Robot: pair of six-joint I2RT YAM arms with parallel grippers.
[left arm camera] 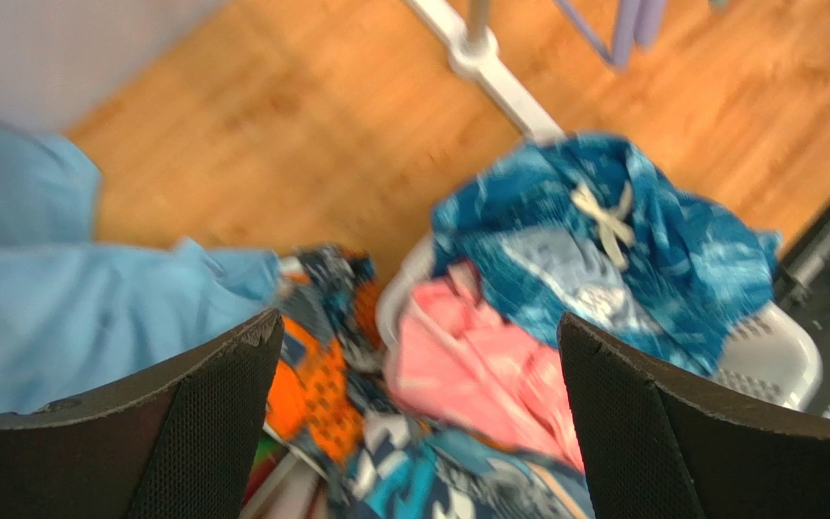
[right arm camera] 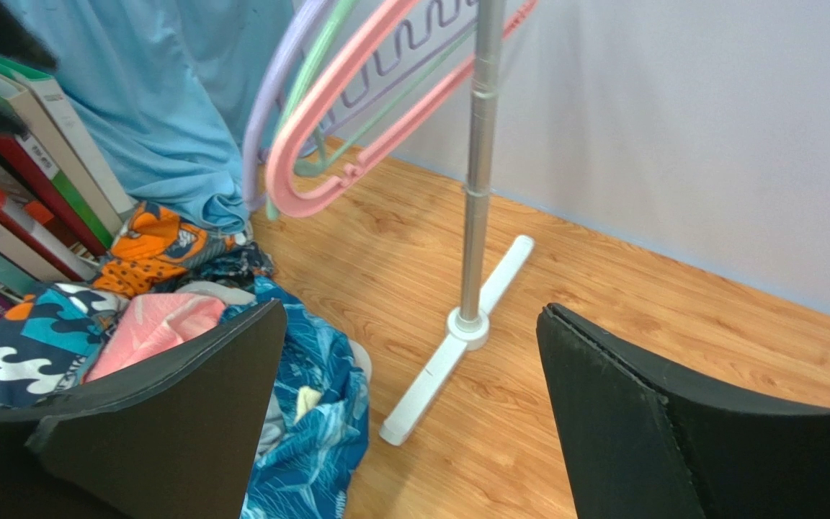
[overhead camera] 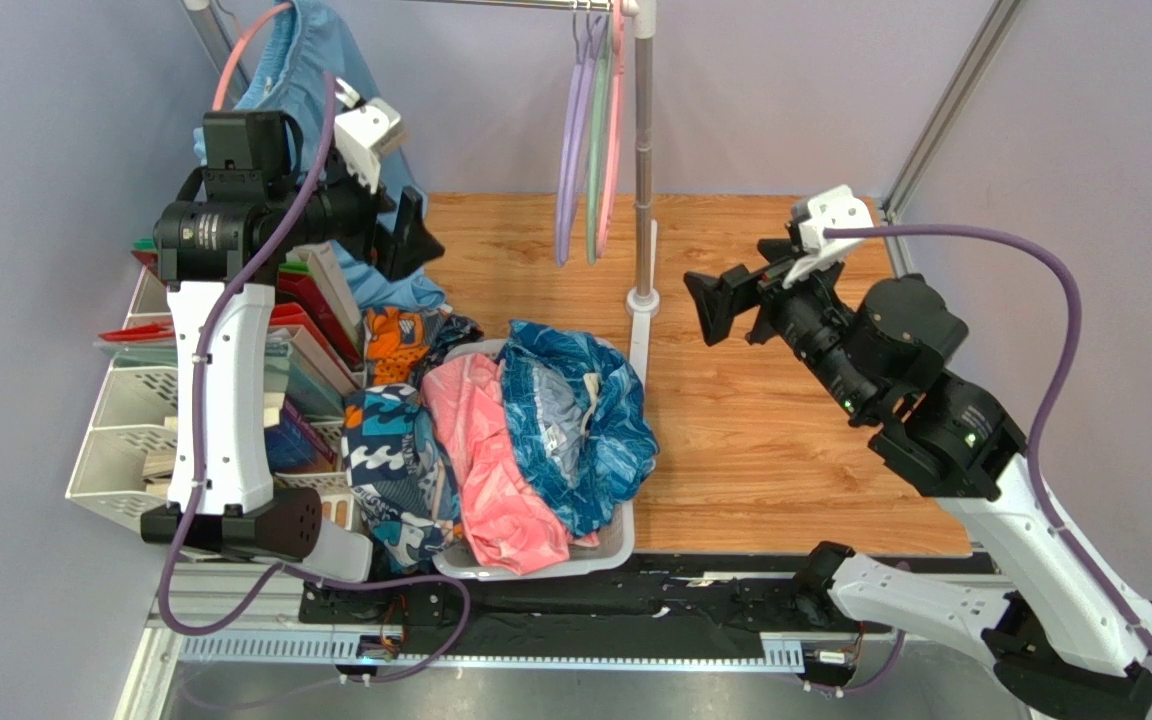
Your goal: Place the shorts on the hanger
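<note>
The light sky-blue shorts [overhead camera: 304, 68] hang at the back left corner, with the thin salmon-pink hanger [overhead camera: 244, 53] curving out of their top. They also show as blue cloth in the left wrist view [left arm camera: 41, 324] and behind the books in the right wrist view [right arm camera: 165, 97]. My left gripper [overhead camera: 414, 237] is just right of the shorts and level with their lower part, open [left arm camera: 419, 324], with nothing between its fingers. Over the bare wood at the right, my right gripper [overhead camera: 717, 300] points left toward the rack and is open and empty [right arm camera: 409, 314].
A white basket [overhead camera: 620, 543] at front centre holds a teal patterned garment [overhead camera: 582, 405], a pink one [overhead camera: 500, 450] and others. The rack pole [overhead camera: 642, 150] with its white foot [right arm camera: 441, 362] carries purple, green and pink hangers [overhead camera: 597, 135]. Books and a white organiser [overhead camera: 124, 428] stand at the left.
</note>
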